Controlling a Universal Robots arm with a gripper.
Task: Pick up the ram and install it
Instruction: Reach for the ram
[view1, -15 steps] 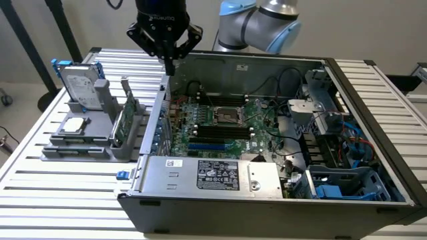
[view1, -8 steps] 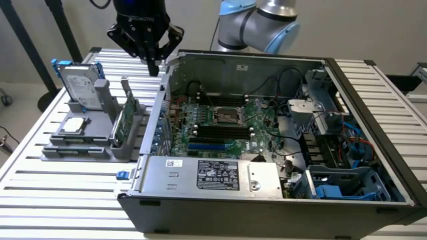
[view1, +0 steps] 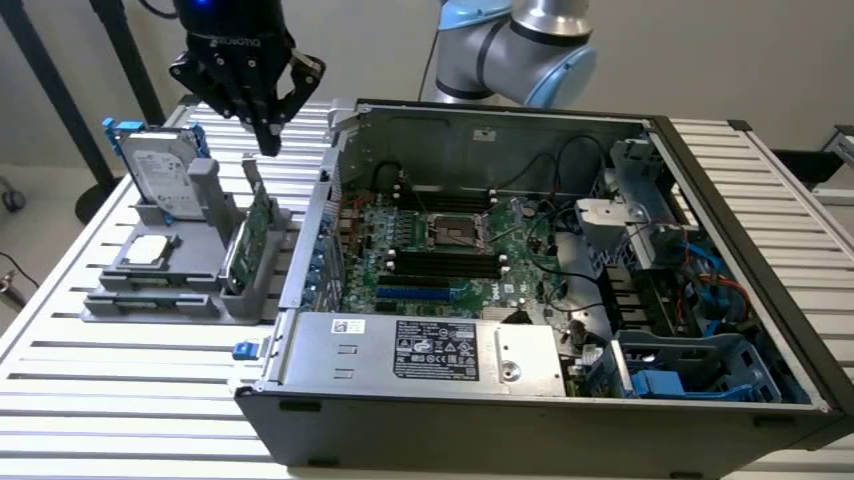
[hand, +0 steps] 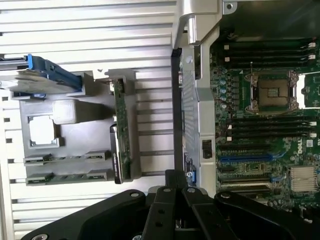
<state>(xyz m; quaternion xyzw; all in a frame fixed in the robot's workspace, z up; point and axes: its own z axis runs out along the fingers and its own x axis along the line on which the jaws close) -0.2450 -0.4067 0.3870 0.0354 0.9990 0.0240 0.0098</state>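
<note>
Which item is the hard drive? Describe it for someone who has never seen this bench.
On the exterior view's left, beside the open computer case, sits a grey parts rack. The hard drive stands upright at its far corner: the only silver box with blue rails, unlike the thin green boards beside it.

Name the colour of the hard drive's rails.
Blue; the rails show best in the exterior view.

Silver metal arm (view1: 534, 55) with pale blue joint caps, bulky black gripper (view1: 271, 140) with faint white lettering, thick segmented fingers (hand: 162, 210), round screw heads
</note>
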